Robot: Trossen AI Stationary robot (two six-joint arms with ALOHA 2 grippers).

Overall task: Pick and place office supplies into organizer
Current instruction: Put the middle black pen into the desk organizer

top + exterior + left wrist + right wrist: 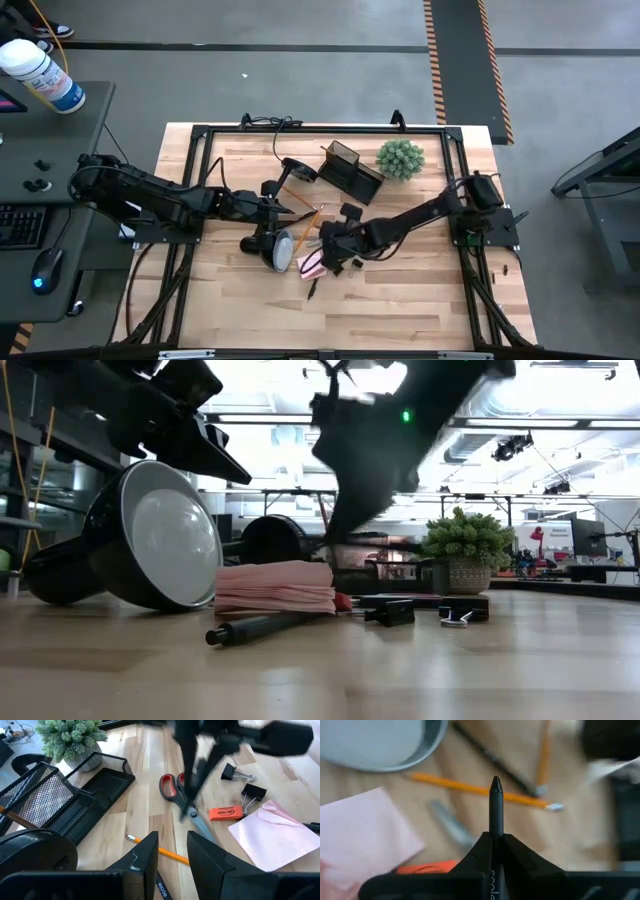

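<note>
Gripping a slim black pen (495, 805) upright between closed fingers, the right claw (330, 250) hangs above the pink sticky-note pad (312, 264) and red-and-black-handled scissors (172, 787). Next, likely, comes the carry to the black mesh organizer (350, 168) beyond it. The left claw (172, 851) waits half-open nearby over a yellow pencil (162, 851).

Ceiling lights (300, 420) glare white behind my arms, silhouetting them. My right gripper (495, 840) is sharp; the table (470, 770) beyond smears with blur.

Two dark jointed arms (150, 200), black wedge-shaped fingers (145, 857), black pen (white lettering, perhaps "scale")
</note>
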